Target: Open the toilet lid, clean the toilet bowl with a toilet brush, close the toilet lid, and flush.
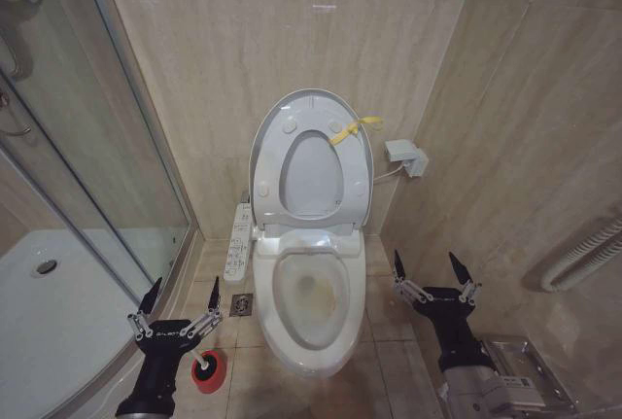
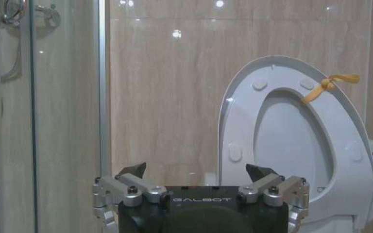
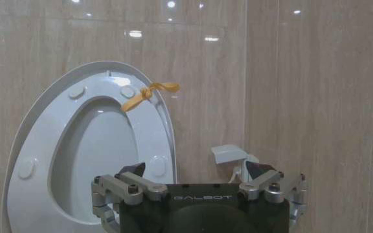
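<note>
Left gripper (image 1: 181,307) hangs low beside the toilet in the head view, fingers spread wide and holding nothing, and right under it sits the round red holder (image 1: 208,371) of the toilet brush on the floor tiles. Over on the other side, the right gripper (image 1: 434,274) floats beside the toilet bowl (image 1: 313,304), spread apart too, empty. The toilet lid (image 1: 268,127) is up, leaning back against the beige wall, with the ring-shaped seat (image 1: 358,168) raised flat against it and a yellow tag (image 1: 352,129) dangling at the upper edge. The bowl lies exposed between the two grippers, yellowish staining down inside. A white button panel (image 1: 237,241) runs along the bowl's side nearest the glass shower door (image 1: 97,147).

Left wrist view now: the left gripper (image 2: 199,171) shows its two dark fingertips well apart, nothing between them, pointing toward the raised lid (image 2: 238,97) and the yellow tag (image 2: 329,82).

Right wrist view: the right gripper (image 3: 196,170) is likewise splayed and empty, with the upright lid (image 3: 44,102) ahead and a small white wall box (image 3: 228,154) near the far fingertip.
</note>
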